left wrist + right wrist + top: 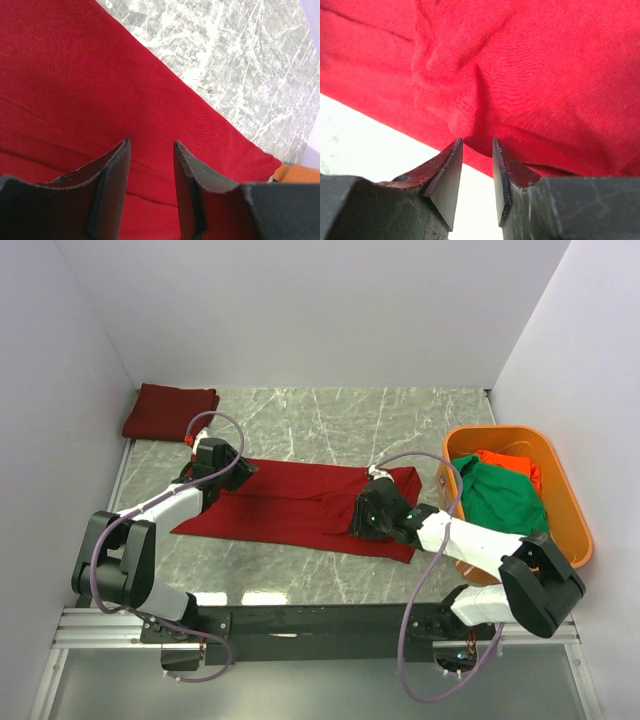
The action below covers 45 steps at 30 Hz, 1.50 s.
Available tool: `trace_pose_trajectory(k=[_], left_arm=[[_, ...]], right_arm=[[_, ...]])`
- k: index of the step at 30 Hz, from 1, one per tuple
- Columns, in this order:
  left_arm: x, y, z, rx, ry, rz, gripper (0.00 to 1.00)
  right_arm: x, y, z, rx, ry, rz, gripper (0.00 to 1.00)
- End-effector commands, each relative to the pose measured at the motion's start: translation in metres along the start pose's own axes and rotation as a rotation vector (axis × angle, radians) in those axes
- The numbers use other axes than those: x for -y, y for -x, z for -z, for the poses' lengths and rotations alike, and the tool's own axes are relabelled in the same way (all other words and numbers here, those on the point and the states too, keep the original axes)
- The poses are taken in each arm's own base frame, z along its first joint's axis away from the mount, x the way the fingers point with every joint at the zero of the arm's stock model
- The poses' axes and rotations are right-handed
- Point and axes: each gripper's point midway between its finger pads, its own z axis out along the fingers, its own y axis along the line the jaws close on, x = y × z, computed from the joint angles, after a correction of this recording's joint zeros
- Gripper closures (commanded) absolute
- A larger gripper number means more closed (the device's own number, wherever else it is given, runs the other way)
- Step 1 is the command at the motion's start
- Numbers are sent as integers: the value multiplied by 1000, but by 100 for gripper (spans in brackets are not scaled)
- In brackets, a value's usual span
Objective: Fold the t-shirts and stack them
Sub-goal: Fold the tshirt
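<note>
You have the soft crimson t-shirt (300,502) lying flat on the marbled bench (330,420), long axis left to right, the left pincer (150,145) slightly spread above its smooth cloth, the right pincer (477,142) slightly open over a wrinkled fold of it.
</note>
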Motion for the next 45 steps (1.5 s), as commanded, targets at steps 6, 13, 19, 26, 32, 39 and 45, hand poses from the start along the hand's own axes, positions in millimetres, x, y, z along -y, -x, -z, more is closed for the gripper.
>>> trace_pose_trajectory(k=[6, 13, 19, 26, 32, 39, 45], left_arm=[[18, 9, 6, 26, -55, -2, 54], [13, 7, 3, 21, -32, 8, 54], [-10, 6, -2, 39, 60, 2, 55], [-37, -5, 13, 50, 108, -7, 59], [-60, -21, 20, 30, 143, -23, 61], [-67, -27, 22, 18, 152, -31, 63], [-57, -14, 29, 51, 146, -52, 61]], right_arm=[[-20, 13, 37, 77, 80, -36, 63], [-12, 24, 45, 131, 28, -63, 64], [-8, 26, 13, 93, -45, -68, 64], [7, 1, -19, 14, -100, -78, 64], [29, -21, -25, -22, -161, -92, 64], [36, -17, -15, 8, -187, -96, 63], [33, -6, 3, 50, -178, -105, 62]])
